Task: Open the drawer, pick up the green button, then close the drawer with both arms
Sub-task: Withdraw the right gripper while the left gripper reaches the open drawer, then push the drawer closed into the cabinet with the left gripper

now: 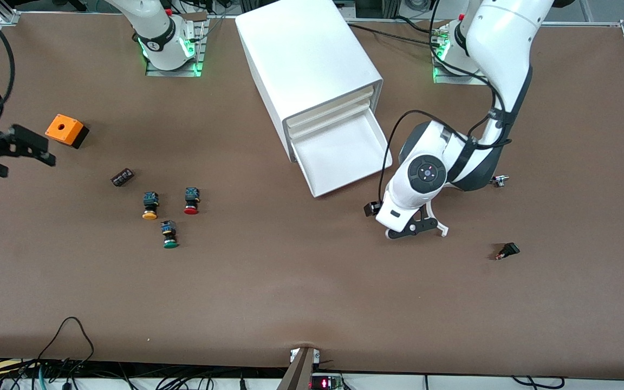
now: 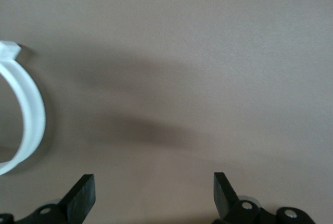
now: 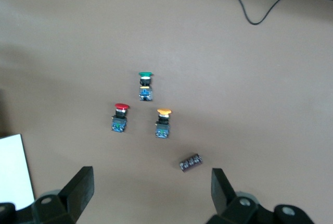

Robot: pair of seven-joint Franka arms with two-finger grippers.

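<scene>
The drawer [image 1: 344, 157], lowest of the four in the white cabinet [image 1: 306, 65], stands pulled out and its tray looks bare, so I judge the opening done and the taking of the button [image 1: 169, 235] next. That green-capped button lies on the table toward the right arm's end, nearer the front camera than the yellow-capped button [image 1: 150, 206] and the red-capped button [image 1: 191, 201], close to both but touching neither. My right gripper [image 1: 30, 149] hangs over that end of the table near the orange box [image 1: 66, 130], fingers spread wide and holding nothing — its wrist view looks down on all three buttons and the small dark block [image 3: 191, 162]. My left gripper [image 1: 417, 228] sits low over the table just beside the drawer's open front, jaws wide apart, empty, touching nothing that I can see. The next move, I think, asks the right gripper to come over the green cap and descend cleanly between its neighbours — a careless approach could knock the red or yellow one.
</scene>
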